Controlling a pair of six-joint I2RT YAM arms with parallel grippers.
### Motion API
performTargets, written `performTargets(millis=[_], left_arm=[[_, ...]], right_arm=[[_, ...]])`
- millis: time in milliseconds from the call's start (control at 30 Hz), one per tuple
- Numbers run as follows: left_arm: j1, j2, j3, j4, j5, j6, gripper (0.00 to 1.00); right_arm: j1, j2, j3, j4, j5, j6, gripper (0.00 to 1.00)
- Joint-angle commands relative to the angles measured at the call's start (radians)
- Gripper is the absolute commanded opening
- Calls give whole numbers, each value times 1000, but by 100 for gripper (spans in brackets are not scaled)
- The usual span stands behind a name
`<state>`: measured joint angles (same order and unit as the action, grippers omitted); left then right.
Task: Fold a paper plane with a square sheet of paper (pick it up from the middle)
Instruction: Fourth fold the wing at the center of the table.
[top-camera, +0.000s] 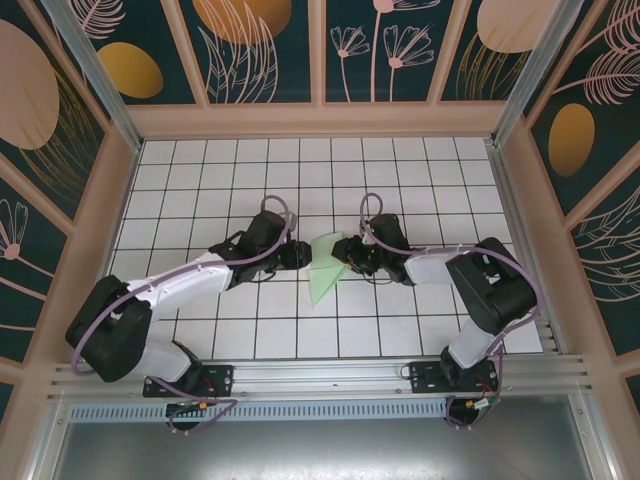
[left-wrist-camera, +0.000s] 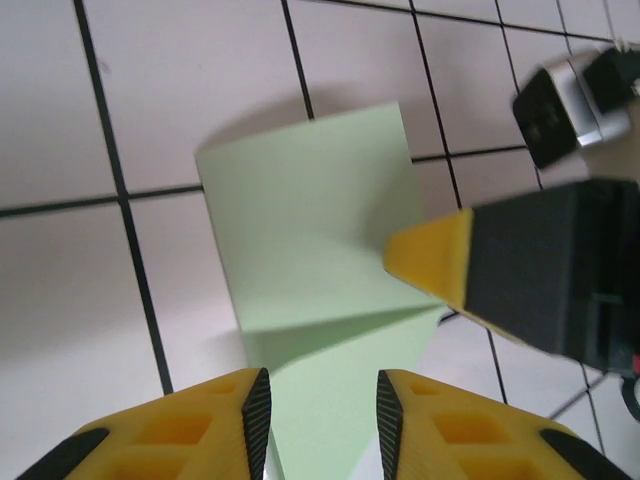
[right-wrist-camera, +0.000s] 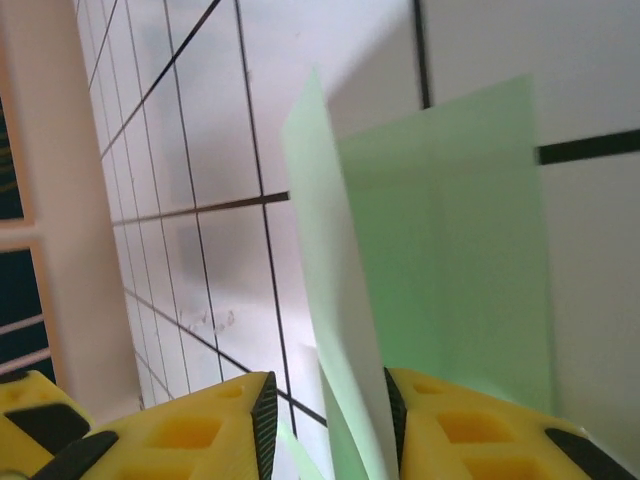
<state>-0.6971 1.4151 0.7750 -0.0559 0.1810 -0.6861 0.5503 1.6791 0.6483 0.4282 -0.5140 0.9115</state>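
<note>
Fingers (left-wrist-camera: 225, 420) of the left gripper (left-wrist-camera: 320, 410) stand narrowly apart at bottom centre, clamping nothing; the right gripper (right-wrist-camera: 325, 415) likewise straddles a raised flap without pinching it. Between them, at the centre of the top view, lies the square sheet of paper (left-wrist-camera: 310, 230): pale mint, partly folded, one diagonal crease. Likely feather-light, limp and easily crumpled, so pinch it at the creased middle

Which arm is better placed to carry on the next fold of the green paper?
Probably right: a raised flap of the green paper stands inside the open right pincer, ready to pinch. The left pincer sits open over the flat part.
</note>
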Motion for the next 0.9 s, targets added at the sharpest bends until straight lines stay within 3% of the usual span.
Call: performTargets(millis=[0, 233, 500, 700, 867], left_arm=[[-38, -35, -32, 57, 58, -29, 36], [-161, 22, -14, 37, -47, -49, 39], [-174, 45, -13, 49, -90, -47, 42], [-192, 34, -42, 65, -108, -39, 43], [-224, 60, -40, 52, -132, -5, 45]], right_arm=[[-34, 57, 67, -38, -86, -101, 34], [-54, 125, 134, -92, -95, -127, 23], [-43, 35, 17, 53, -5, 62, 6], [34, -108, -88, 36, 239, 253, 7], [54, -142, -104, 7, 258, 265, 14]])
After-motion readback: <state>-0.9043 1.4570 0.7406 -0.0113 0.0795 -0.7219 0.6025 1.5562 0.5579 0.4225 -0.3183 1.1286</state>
